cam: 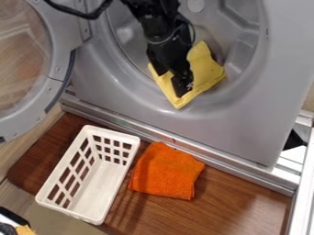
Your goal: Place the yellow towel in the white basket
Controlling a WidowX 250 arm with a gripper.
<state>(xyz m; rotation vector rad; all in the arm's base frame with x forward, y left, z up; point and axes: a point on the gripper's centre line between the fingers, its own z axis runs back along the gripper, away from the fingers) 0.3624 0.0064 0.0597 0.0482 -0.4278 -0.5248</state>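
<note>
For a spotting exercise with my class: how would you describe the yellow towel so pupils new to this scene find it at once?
Find the big grey machine with its round door swung open. On its opening's lower edge, beneath the black gripper, lies the yellow towel. Its colour sets it apart from the orange towel, which lies on the wooden surface beside the white basket.

Black arm (160,28) is hanging down from top edge, slanting a bit toward right side of view at its low end. Gripper (172,82) is pointing down. Its two fingers (182,85) are standing apart, one sitting lower.
</note>
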